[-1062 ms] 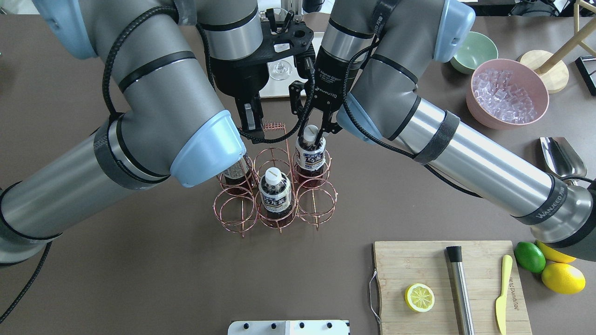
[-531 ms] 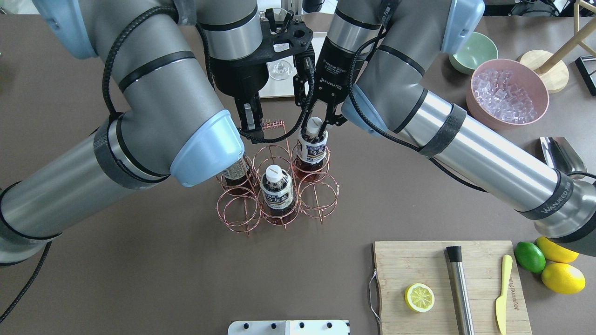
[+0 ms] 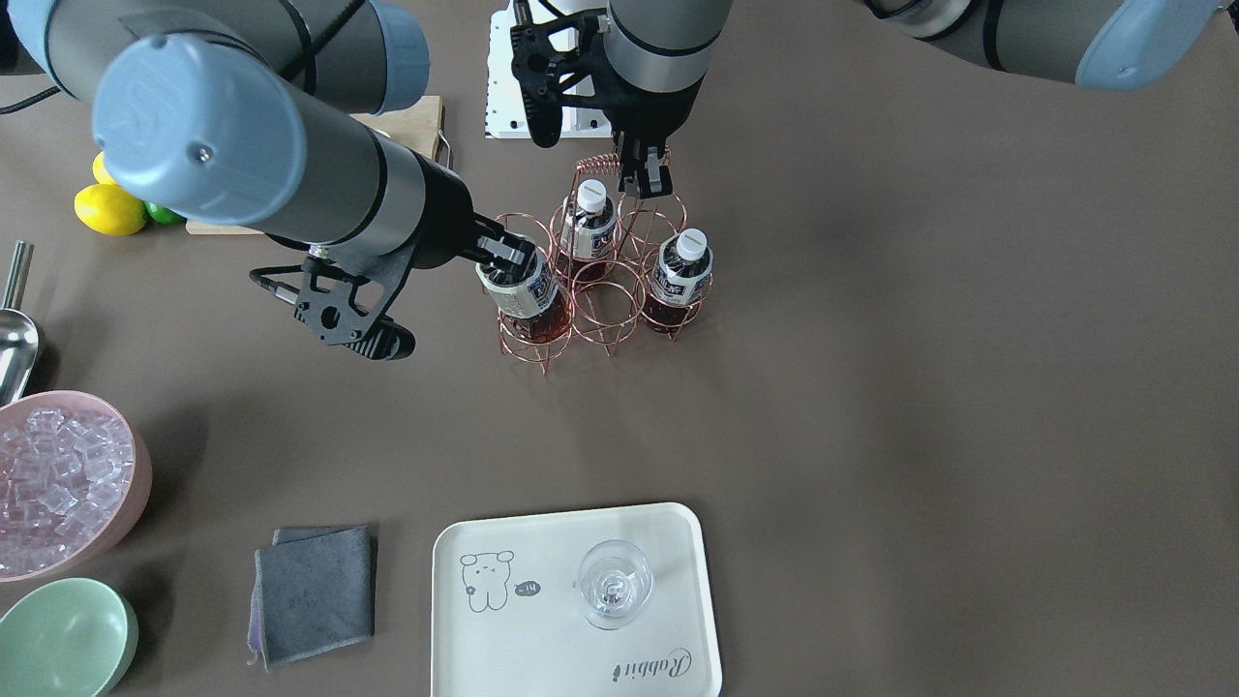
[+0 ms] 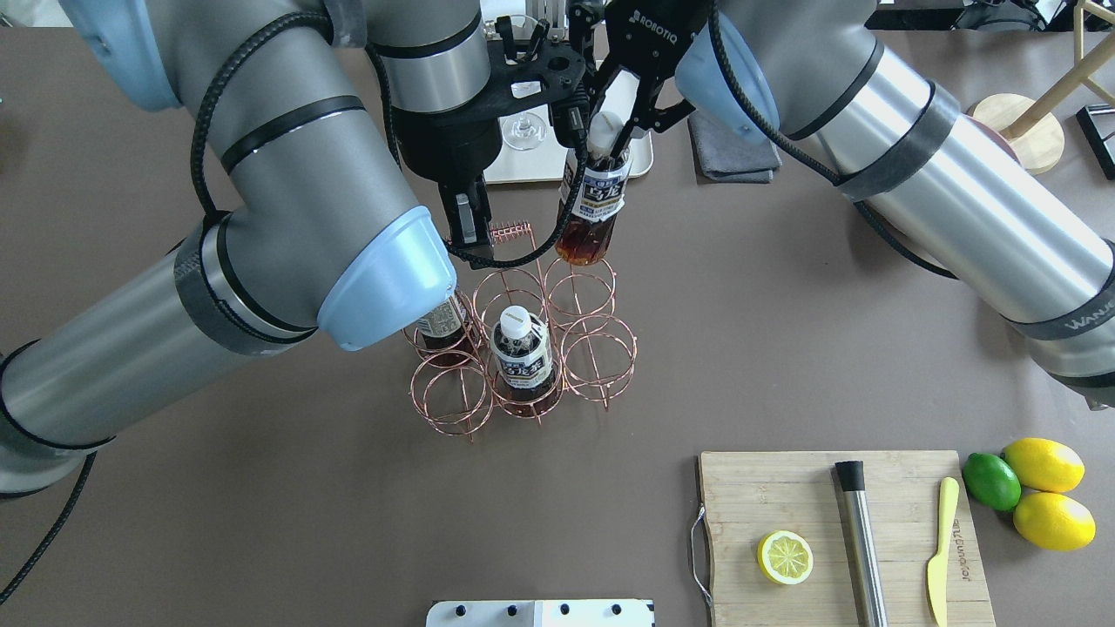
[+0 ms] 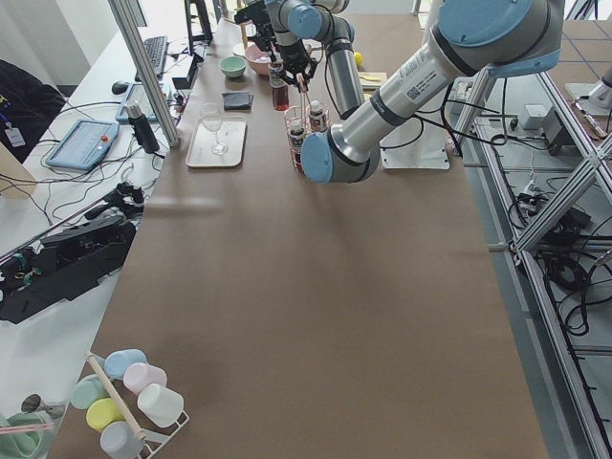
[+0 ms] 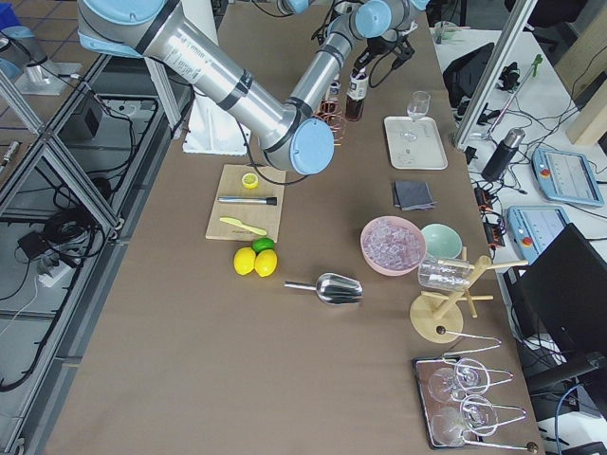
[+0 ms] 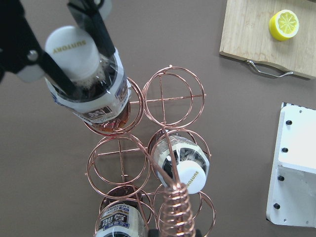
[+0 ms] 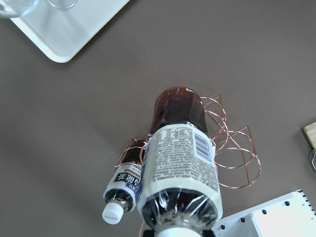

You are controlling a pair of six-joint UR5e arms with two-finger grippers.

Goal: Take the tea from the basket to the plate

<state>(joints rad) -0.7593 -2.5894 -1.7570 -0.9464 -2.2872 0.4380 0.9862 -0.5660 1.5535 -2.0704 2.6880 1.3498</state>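
Note:
My right gripper (image 4: 612, 131) is shut on the neck of one tea bottle (image 4: 595, 193), which hangs tilted just above the basket's (image 4: 523, 348) back right cell. From across the table the same bottle (image 3: 524, 290) sits in the gripper (image 3: 496, 259) over that corner ring. Two more tea bottles (image 3: 589, 228) (image 3: 680, 272) stand in cells. My left gripper (image 3: 645, 180) is shut on the coil-topped handle (image 3: 602, 163) of the basket. The plate (image 3: 542, 658) lies farther out from the basket, away from the robot, with a wine glass (image 3: 614, 584) on it.
A grey cloth (image 3: 312, 590), a pink bowl of ice (image 3: 58, 484) and a green bowl (image 3: 63, 634) lie beside the plate. A cutting board (image 4: 836, 531) with a lemon half, muddler and knife sits near the robot, with lemons and a lime (image 4: 1045, 488) beside it.
The right gripper has risen with its tea bottle, lifting it out of the back right cell. The left gripper has stayed at the handle.

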